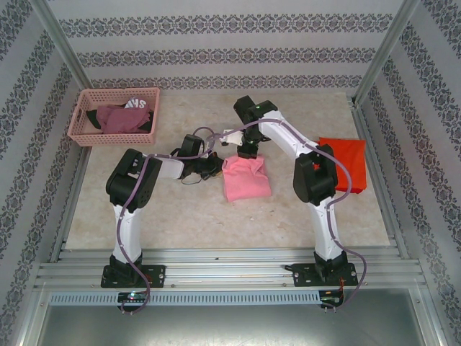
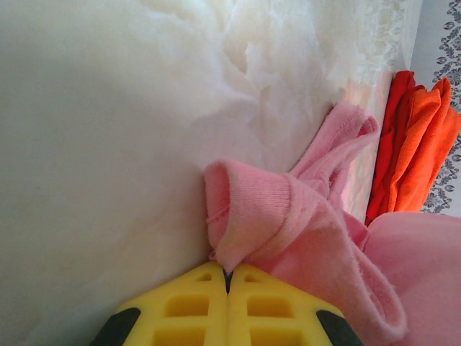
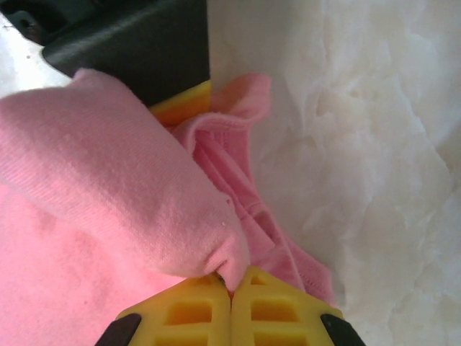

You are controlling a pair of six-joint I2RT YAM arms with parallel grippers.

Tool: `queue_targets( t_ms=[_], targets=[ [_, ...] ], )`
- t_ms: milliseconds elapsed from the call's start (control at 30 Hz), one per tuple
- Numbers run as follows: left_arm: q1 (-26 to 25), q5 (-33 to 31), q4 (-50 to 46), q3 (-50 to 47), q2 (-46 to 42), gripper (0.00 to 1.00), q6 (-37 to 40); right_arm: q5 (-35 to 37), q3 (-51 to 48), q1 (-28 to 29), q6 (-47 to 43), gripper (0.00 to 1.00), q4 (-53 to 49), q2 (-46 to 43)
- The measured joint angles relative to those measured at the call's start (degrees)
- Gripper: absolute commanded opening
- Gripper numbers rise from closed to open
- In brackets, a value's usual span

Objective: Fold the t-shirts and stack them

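Tabletop [image 1: 180,209], far-left basket [image 1: 75,126], pink tee [image 1: 246,184], orange tee [image 1: 346,162]

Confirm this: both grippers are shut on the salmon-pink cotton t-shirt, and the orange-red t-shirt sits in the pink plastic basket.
Not quite. The left gripper and right gripper are shut on the salmon-pink cotton t-shirt, but the orange-red t-shirt lies on the table, not in the pink plastic basket; the top external view shows it.

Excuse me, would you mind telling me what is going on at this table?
Two robot arms are folding the pink t-shirt in the middle of the table. The left gripper is shut on a bunched bit of its edge, and the right gripper pinches another fold. The orange-red t-shirt lies folded near the right edge; a pink basket at the far left holds dark garments.
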Motion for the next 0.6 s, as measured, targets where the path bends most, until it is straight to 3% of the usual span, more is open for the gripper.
queue_targets(
  t_ms=[200,300,600],
  targets=[
    [0.0,0.2,1.4,-0.7,0.0,0.00,-0.7,0.0,0.0,0.0,0.7,0.04,2.1,1.8],
    [0.3,0.4,3.7,-1.9,-0.2,0.12,-1.7,0.0,0.0,0.0,1.1,0.08,3.2,2.3],
    [3.9,-0.7,7.7,-10.3,-6.0,0.21,-3.7,0.0,-2.2,0.0,2.0,0.17,6.9,2.7]
  ],
)
